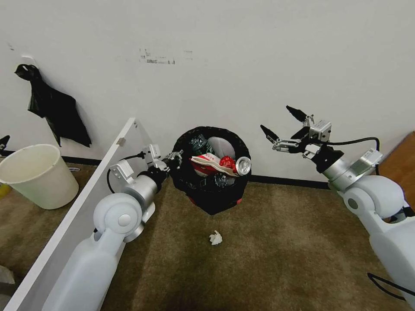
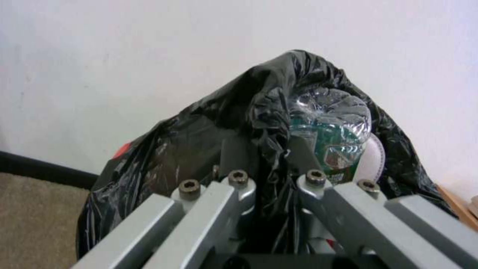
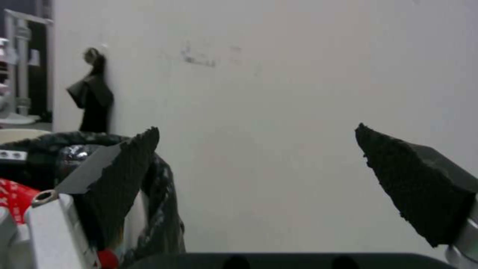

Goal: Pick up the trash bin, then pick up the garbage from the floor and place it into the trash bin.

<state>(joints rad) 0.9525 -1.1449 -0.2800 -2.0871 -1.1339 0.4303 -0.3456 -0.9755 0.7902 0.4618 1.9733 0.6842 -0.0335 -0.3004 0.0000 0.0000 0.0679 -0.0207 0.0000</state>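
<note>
One paper wad (image 1: 215, 237), below both pincers

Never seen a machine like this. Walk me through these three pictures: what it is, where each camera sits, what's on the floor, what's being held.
It is a wheeled robot with two arms. The wide picture comes from its head; the other two come from cameras on its wrists. The left gripper is clamped on the bagged rim of the trash bin, holding it up off the carpet; a bottle, a crushed can and a carton sit inside. The right gripper is open and empty, beside the bin. A white paper wad lies on the floor. A cream bucket stands to the left.
</note>
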